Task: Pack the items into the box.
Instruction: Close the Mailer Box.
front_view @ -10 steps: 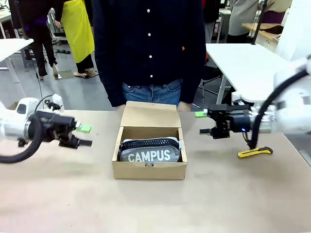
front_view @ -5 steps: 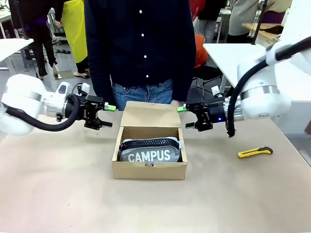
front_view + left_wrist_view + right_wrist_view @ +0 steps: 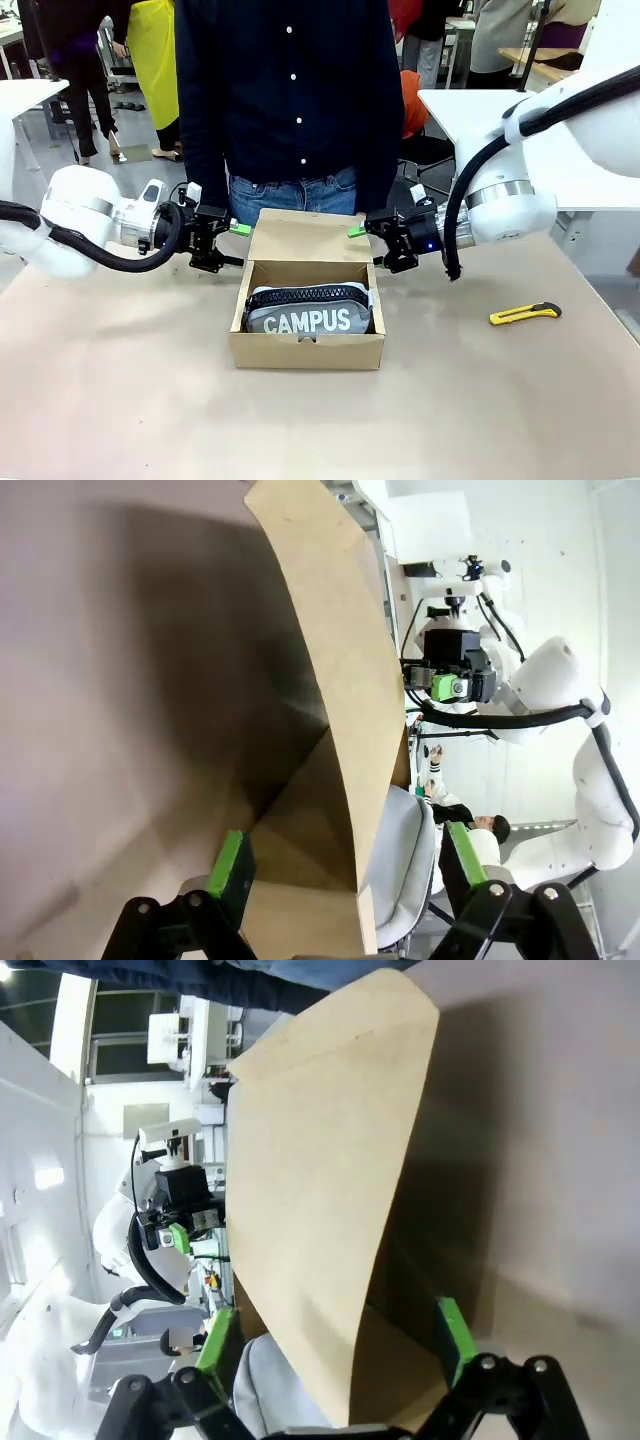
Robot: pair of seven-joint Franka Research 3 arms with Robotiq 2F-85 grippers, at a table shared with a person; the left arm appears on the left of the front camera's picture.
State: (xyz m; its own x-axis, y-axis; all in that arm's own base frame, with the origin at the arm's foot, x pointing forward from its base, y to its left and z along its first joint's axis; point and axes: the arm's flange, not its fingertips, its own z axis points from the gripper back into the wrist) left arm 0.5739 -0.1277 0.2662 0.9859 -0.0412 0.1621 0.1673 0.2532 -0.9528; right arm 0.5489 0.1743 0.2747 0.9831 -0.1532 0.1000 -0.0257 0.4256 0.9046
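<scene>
The brown cardboard box [image 3: 308, 352] sits mid-table with its flap lid [image 3: 305, 236] standing upright at the far side. Inside lies the grey "CAMPUS" pouch [image 3: 308, 311], whose grey fabric also shows in the left wrist view [image 3: 405, 875]. My left gripper [image 3: 238, 246] is open at the lid's left edge. My right gripper [image 3: 366, 247] is open at the lid's right edge. In each wrist view the lid's edge [image 3: 350, 730] [image 3: 330, 1190] lines up between the green pads [image 3: 230, 865] [image 3: 452, 1338]. Nothing is gripped.
A yellow utility knife [image 3: 525, 314] lies on the table to the right of the box. A person in a dark shirt [image 3: 290, 100] stands right behind the lid at the far edge. Bare tabletop [image 3: 320, 430] stretches in front of the box.
Both arms have swung inward from the table's sides and now flank the upright lid. Both grippers stayed open. The box and pouch have not moved.
</scene>
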